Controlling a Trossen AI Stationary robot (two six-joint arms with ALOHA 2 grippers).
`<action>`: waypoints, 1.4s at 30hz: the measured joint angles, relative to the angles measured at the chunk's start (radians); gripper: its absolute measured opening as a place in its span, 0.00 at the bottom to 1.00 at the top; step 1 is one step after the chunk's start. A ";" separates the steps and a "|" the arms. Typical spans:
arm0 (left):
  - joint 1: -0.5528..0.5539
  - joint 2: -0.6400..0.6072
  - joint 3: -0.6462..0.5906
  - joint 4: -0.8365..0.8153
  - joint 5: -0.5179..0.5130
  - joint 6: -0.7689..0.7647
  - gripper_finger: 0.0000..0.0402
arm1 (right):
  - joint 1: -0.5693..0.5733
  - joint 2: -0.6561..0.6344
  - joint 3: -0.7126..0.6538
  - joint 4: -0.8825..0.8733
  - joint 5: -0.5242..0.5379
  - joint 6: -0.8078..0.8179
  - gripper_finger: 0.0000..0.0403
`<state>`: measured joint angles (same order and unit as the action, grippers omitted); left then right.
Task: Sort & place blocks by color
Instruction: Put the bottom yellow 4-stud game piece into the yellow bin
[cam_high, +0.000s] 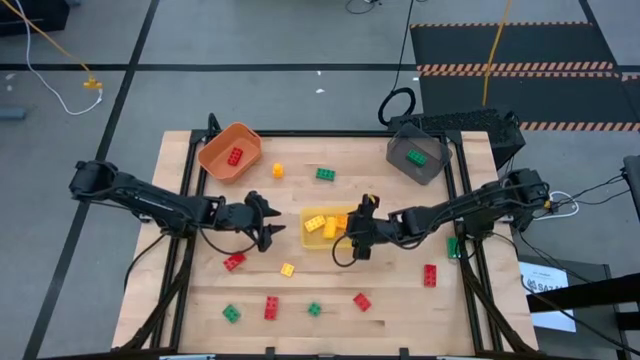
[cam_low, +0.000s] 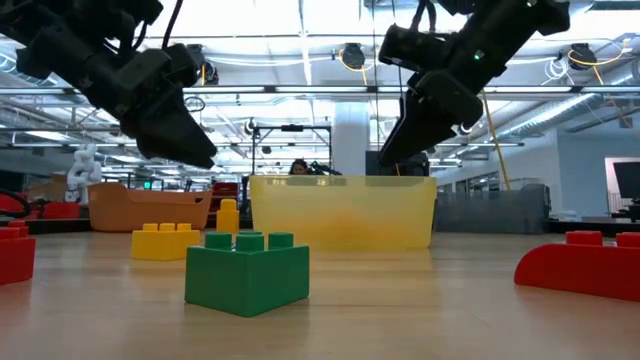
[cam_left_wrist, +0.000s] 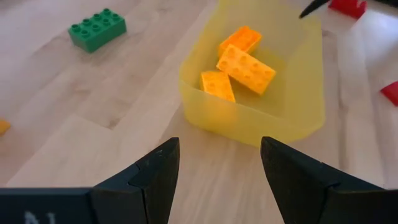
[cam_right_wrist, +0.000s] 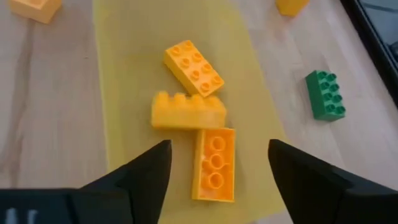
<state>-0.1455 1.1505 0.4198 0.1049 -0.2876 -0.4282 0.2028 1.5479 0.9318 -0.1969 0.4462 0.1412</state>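
A translucent yellow bin stands mid-table and holds three yellow blocks. My right gripper hangs open above the bin's right end, with nothing between its fingers. My left gripper stands open just left of the bin, pointing at it, also empty. Loose blocks lie on the table: a yellow one and a green one behind the bin, and red, yellow, green and red ones in front.
An orange bin with a red block stands at the far left. A dark grey bin with a green block stands at the far right. More blocks lie near the front left and at the right.
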 joint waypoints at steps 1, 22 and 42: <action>0.000 0.012 0.000 0.008 -0.001 0.000 0.56 | 0.000 -0.003 0.000 -0.001 0.007 -0.001 0.66; 0.036 0.094 0.000 0.080 -0.002 -0.011 0.56 | -0.012 -0.163 -0.089 -0.332 0.064 0.170 0.64; 0.120 0.285 0.063 0.180 -0.011 0.034 0.56 | -0.002 -0.154 -0.216 -0.057 0.020 0.168 0.64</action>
<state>-0.0254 1.4359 0.4829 0.2853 -0.2983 -0.3943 0.2005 1.3937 0.7158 -0.2540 0.4660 0.3088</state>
